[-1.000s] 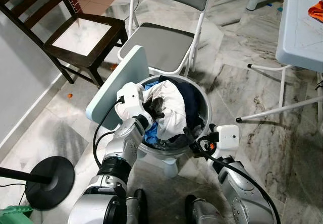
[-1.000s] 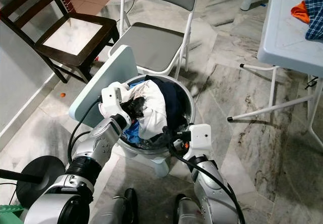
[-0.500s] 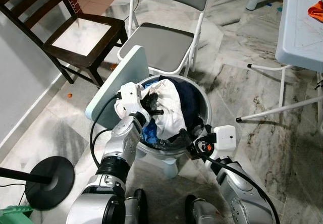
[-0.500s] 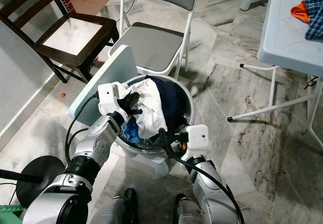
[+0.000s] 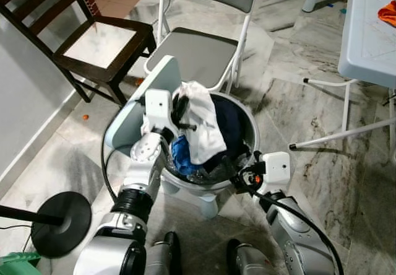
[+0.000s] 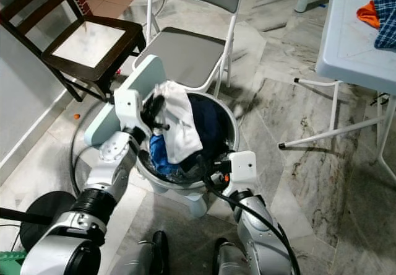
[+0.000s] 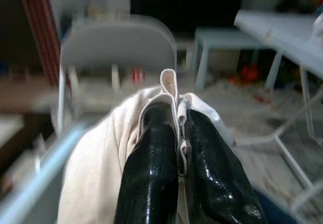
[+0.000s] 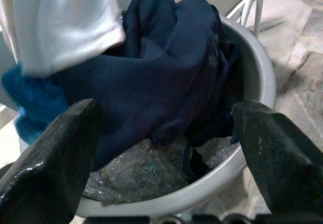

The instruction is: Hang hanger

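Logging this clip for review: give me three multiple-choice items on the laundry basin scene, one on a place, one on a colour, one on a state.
1. Where does the metal basin stand?
A. on the folding chair's seat
B. on a pale blue plastic chair in front of the grey folding chair
C. on the white table

2. What colour is the garment pinched in the left hand?
A. white
B. orange
C. checked blue

3. How is the right hand?
A. shut on the dark blue cloth
B. shut on the basin's rim
C. open, at the basin's near rim

Answers:
1 B, the eye views show the basin on a pale blue plastic chair, nearer than the folding chair.
2 A, the left wrist view shows white fabric clamped between the black fingers.
3 C, the right wrist view shows its two fingers wide apart with the dark blue cloth beyond them.
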Controlling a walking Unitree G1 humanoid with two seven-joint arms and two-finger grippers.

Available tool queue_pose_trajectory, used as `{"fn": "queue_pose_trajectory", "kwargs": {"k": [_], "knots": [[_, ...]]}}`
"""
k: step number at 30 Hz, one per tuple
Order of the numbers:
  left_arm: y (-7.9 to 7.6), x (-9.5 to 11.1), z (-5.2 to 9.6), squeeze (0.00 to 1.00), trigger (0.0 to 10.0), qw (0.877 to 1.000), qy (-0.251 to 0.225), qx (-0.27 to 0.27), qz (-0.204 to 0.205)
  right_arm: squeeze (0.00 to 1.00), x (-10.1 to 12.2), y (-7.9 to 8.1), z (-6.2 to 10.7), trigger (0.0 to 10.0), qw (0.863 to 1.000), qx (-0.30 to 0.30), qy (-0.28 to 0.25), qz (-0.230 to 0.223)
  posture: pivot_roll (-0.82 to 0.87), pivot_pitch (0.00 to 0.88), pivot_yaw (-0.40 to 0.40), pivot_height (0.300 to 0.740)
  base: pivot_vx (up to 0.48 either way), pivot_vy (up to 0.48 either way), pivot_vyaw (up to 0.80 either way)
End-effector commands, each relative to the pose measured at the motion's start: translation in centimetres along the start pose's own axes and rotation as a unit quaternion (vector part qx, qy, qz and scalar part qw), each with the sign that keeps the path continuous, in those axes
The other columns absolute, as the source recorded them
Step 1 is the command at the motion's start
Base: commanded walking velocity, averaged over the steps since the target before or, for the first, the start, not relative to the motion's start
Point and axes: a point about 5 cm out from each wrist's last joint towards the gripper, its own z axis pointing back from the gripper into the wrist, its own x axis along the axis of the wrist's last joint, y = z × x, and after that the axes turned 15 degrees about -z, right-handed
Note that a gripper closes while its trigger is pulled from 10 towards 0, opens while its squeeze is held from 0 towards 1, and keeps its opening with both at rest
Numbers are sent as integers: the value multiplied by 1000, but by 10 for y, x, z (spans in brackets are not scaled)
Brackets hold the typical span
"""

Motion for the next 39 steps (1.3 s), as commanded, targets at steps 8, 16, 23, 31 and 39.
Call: {"fn": "queue_pose_trajectory", "kwargs": {"k": [8,16,23,31,39], "knots": [[-22,42,9,0,0,984,-136,-95,-64,0,-4,-4,0,10000,1000,-4,8,7,-131,247,69,740,0,0,0],[-20,100,19,0,0,956,-260,-123,-64,0,-5,-7,-3,10000,1000,-5,11,17,-115,244,54,740,0,0,0],[-8,136,6,0,0,954,-288,-85,19,0,-6,-8,-5,10000,1000,-3,13,21,-107,240,45,740,0,0,0],[-20,109,4,0,0,965,-216,-137,61,0,-5,-7,-8,10000,1000,-2,10,24,-108,236,49,740,0,0,0],[-57,-28,72,0,0,964,83,-230,101,0,-11,-10,-1,10000,999,-12,18,28,-121,251,42,740,0,0,0]]}}
